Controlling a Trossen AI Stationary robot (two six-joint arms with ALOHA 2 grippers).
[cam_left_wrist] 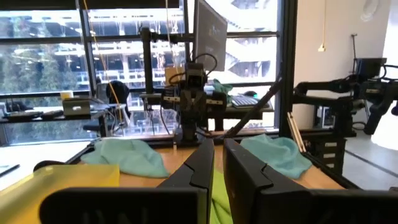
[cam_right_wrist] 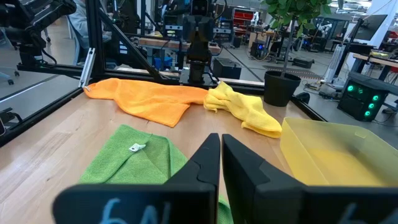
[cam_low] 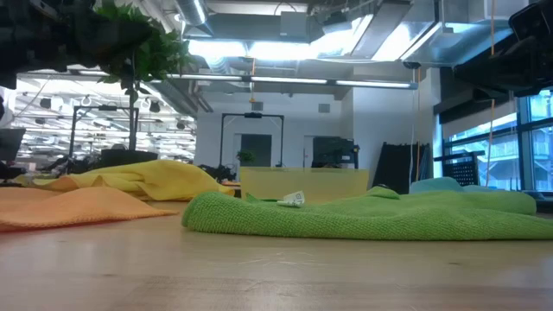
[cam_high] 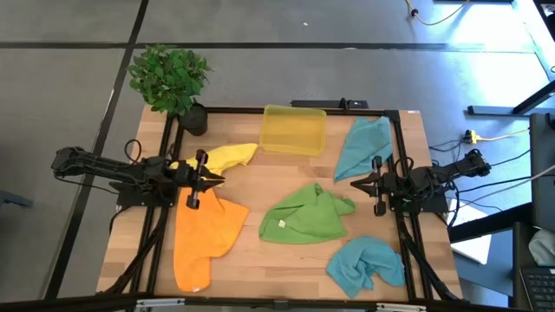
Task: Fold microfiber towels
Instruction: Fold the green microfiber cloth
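Observation:
Five towels lie crumpled on the wooden table: a yellow one (cam_high: 224, 157) at far left, an orange one (cam_high: 205, 232) at near left, a green one (cam_high: 305, 214) in the middle, a teal one (cam_high: 362, 144) at far right and a teal one (cam_high: 366, 263) at near right. My left gripper (cam_high: 217, 180) hovers at the table's left side, above the orange towel's far end, fingers shut and empty (cam_left_wrist: 217, 163). My right gripper (cam_high: 355, 184) hovers at the right side, between the two teal towels, shut and empty (cam_right_wrist: 221, 155).
A translucent yellow plastic bin (cam_high: 294, 129) stands at the far edge, middle. A potted plant (cam_high: 171, 82) stands at the far left corner. A black frame (cam_high: 286, 111) runs round the table. Bare wood shows between the orange and green towels.

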